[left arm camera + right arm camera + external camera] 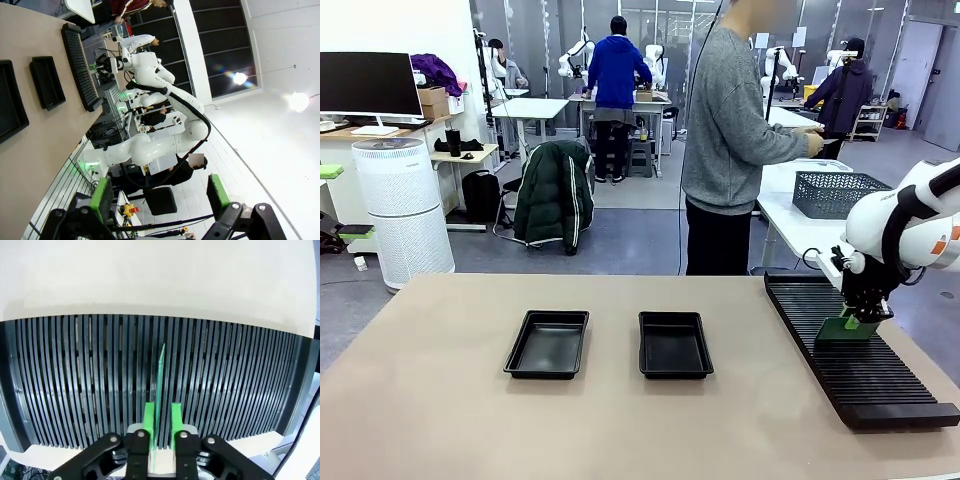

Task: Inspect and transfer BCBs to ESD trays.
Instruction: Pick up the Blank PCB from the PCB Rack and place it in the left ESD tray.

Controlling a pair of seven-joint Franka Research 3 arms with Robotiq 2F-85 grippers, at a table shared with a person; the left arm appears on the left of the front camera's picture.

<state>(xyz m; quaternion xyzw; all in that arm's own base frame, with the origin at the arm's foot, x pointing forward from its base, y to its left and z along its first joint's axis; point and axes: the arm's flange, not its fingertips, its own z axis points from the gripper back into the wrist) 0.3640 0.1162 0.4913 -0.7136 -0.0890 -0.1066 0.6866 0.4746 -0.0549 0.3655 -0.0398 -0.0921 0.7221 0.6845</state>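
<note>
Front view: two trays, one [546, 345] left of the other [674, 345], side by side mid-table and apart from each other. One long slotted rack [860, 380] lies toward the table's right edge. One BCB [840, 332] stands in the rack, right under the right gripper [858, 322], which covers its top.

In the right wrist view the BCB [160, 375] is seen edge-on as a thin green line in a slot, so its face cannot be read. The right gripper [162, 412] has its jaws drawn in close on either side. The board seems to lie against one pad [149, 417], with a slit beside the other, so I cannot tell whether it is clamped.

In the left wrist view the left gripper [160, 195] is spread wide around nothing, off the table. One tray [7, 100] is cut off by the picture's edge.

Several people are beyond the table.
</note>
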